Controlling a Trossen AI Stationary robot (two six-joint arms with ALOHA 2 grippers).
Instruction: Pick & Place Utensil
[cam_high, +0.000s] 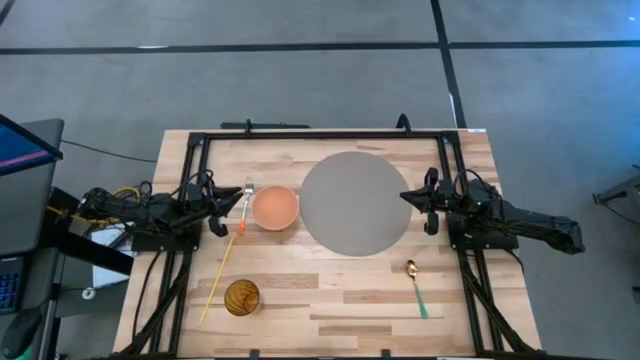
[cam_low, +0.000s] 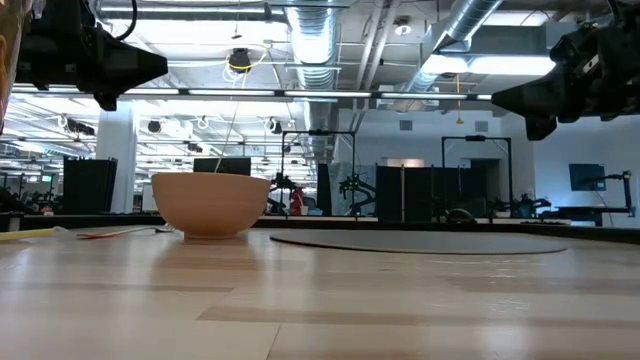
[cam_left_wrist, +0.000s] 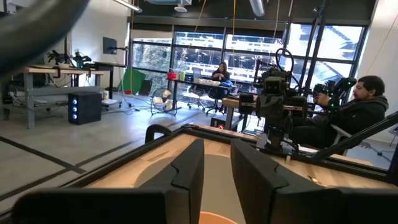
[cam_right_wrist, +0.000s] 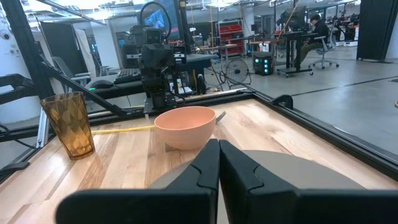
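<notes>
A spoon (cam_high: 415, 284) with a gold bowl and green handle lies flat on the wood near the table's near-right side. A fork (cam_high: 244, 207) with an orange handle lies left of the salmon bowl (cam_high: 275, 208), which stands beside the round grey mat (cam_high: 355, 203). My left gripper (cam_high: 240, 200) hovers above the table just left of the bowl, over the fork, open by a narrow gap (cam_left_wrist: 217, 168). My right gripper (cam_high: 405, 196) hovers over the mat's right edge, shut (cam_right_wrist: 219, 165). Both are raised in the low view and hold nothing.
An amber glass (cam_high: 241, 297) stands near the near-left corner, and a long yellow stick (cam_high: 218, 280) lies beside it. A black frame (cam_high: 320, 133) runs along the far and side edges. Bare wood lies between the glass and the spoon. People sit at desks beyond the table (cam_left_wrist: 364, 106).
</notes>
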